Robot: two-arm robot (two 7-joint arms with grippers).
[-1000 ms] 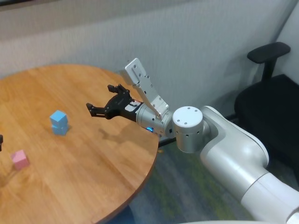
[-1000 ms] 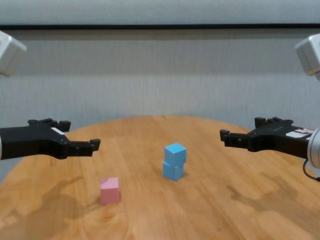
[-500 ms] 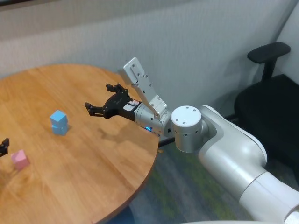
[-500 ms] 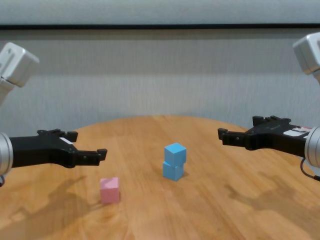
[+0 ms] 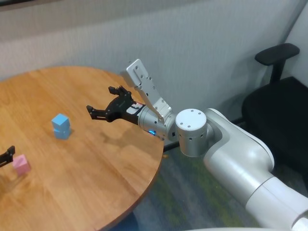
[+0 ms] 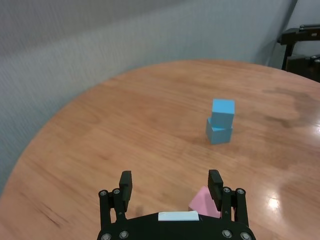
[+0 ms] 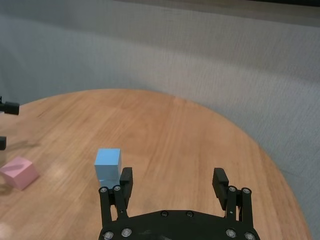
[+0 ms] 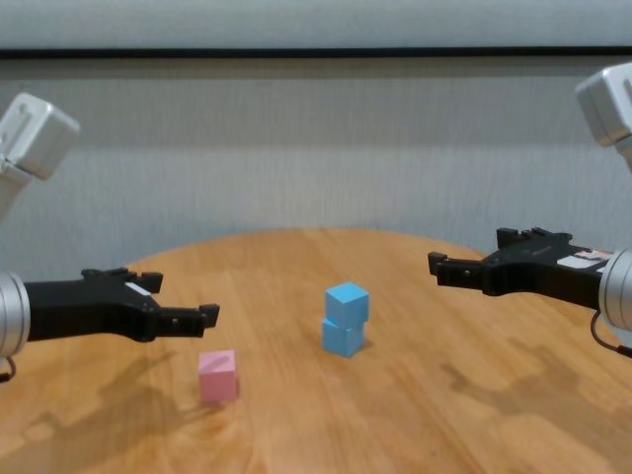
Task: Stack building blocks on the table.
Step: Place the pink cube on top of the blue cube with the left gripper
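Grey fabric wall panels back the round wood-plank table (image 8: 415,395), where two light blue blocks already sit one on the other near the middle, the upper blue block (image 8: 347,302) turned slightly askew on the lower blue block (image 8: 342,337). A lone pink block (image 8: 217,374) lies on the bare wood to the robot's left, well apart from the pair. The left gripper (image 8: 178,308) hovers just above and beside the pink block, jaws spread wide and holding nothing; in the left wrist view the block shows under one finger rather than between the two. The right gripper (image 8: 472,265) hangs over the table's right side, equally wide open and empty, well clear of the stack. An office chair (image 5: 281,91) stands beyond the table.

The step in hand appears to be fetching the pink block to top the tower. To do it well, the left gripper should shift sideways until the cube sits centred between the fingers, square its fingers to two flat faces, then descend straight before closing. Because the upper blue block sits twisted, the pink one will want gentle, level placement squarely over the stack.
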